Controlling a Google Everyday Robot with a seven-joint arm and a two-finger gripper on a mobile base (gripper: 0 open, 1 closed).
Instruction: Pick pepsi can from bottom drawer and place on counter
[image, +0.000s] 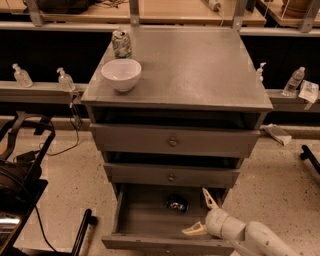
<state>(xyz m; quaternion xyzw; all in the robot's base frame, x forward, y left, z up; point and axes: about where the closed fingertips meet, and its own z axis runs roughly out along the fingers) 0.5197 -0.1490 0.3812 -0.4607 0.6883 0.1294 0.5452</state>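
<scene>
The pepsi can (177, 204) lies on its side at the back of the open bottom drawer (145, 227), dark blue with light marks. My gripper (202, 214) is open at the drawer's right side, its two pale fingers spread, just right of and in front of the can and apart from it. The arm comes in from the lower right. The counter (195, 70) is the grey metal top of the cabinet, seen from above and in front.
A white bowl (121, 74) and a pale green-white can (121, 43) stand on the counter's left side. Two knobbed drawers (172, 142) sit above the open one. Small bottles (64, 79) line the ledge behind. A dark chair (20, 175) stands at left.
</scene>
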